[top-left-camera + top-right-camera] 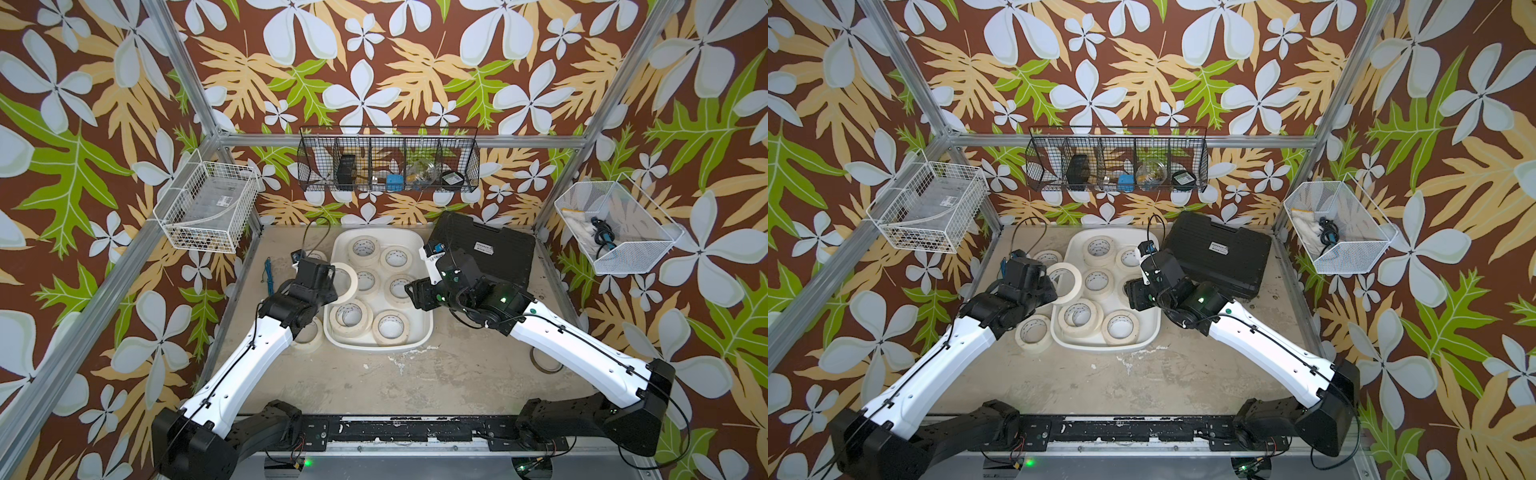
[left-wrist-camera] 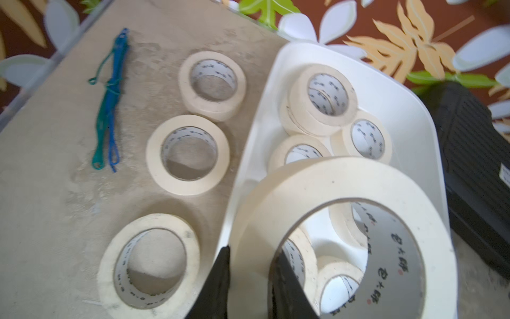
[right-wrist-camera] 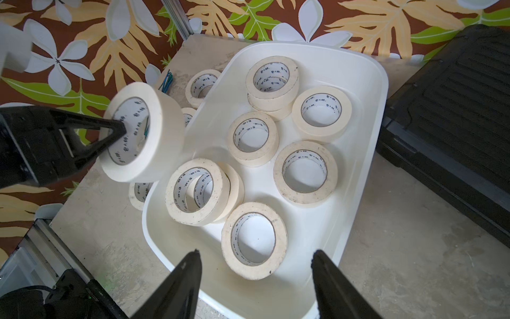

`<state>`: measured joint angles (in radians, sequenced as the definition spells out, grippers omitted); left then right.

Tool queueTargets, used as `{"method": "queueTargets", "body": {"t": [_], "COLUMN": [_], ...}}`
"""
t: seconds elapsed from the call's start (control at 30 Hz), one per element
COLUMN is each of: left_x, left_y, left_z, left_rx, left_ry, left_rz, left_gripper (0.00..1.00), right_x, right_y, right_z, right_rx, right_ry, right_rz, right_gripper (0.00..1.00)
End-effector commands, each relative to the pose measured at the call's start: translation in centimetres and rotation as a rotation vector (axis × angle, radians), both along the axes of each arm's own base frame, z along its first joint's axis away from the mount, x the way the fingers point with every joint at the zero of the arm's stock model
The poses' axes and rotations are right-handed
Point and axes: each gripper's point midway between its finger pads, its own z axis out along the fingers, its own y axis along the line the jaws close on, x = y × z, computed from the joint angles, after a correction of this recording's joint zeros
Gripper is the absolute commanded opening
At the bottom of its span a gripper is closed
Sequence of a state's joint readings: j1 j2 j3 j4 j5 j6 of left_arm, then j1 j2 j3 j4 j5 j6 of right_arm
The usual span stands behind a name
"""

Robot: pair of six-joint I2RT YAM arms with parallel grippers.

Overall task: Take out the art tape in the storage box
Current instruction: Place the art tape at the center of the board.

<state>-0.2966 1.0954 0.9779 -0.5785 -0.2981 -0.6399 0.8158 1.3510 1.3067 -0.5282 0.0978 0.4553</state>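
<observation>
In a top view, the left arm is extended over the left rim of the storage box (image 1: 422,328); a tilted art tape roll (image 1: 352,271) is gripped by the left tool (image 1: 334,291). In the right wrist view, the right tool (image 3: 256,251) is held open, empty, above the box's near end.

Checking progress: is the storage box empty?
Not empty: several art tape rolls lie inside the storage box; the left gripper holds another.
</observation>
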Motion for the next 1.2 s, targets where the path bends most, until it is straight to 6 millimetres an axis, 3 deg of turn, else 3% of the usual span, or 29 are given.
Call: {"method": "queueTargets", "body": {"t": [0.0, 0.17, 0.37, 0.53, 0.83, 0.97, 1.17], "left_x": [0.3, -0.6, -1.4, -3.8, -7.5, -8.5, -8.6], "left_y": [2.4, 7.9, 12.2, 15.8, 19.0, 19.4, 19.3], "left_z": [0.4, -2.2, -6.0, -9.0, -14.1, -15.2, -16.2], "left_rx": [-0.097, -0.162, -0.258, -0.262, -0.324, -0.313, -0.312], "left_ry": [-0.069, -0.048, 0.004, 0.063, 0.118, 0.139, 0.166], "left_rz": [0.110, 0.320, 0.476, 0.680, 0.857, 0.905, 0.897], "left_gripper": [0.00, 0.00, 0.00, 0.00, 0.00, 0.00, 0.00], "right_x": [0.1, 0.0, -0.1, -0.1, 0.1, 0.2, 0.3], "right_y": [-0.1, -0.1, -0.4, -1.0, -1.4, -1.2, -1.1], "right_z": [-0.1, -0.7, -1.3, -2.1, -2.9, -3.3, -3.8], "right_rx": [0.000, -0.008, -0.028, -0.047, -0.056, -0.055, -0.061], "right_ry": [-0.009, 0.004, 0.011, 0.019, 0.031, 0.039, 0.050], "right_rz": [-0.004, 0.002, 0.003, -0.002, -0.001, 0.001, 0.001], "right_gripper": [0.67, 0.67, 0.67, 0.67, 0.67, 0.67, 0.67]}}
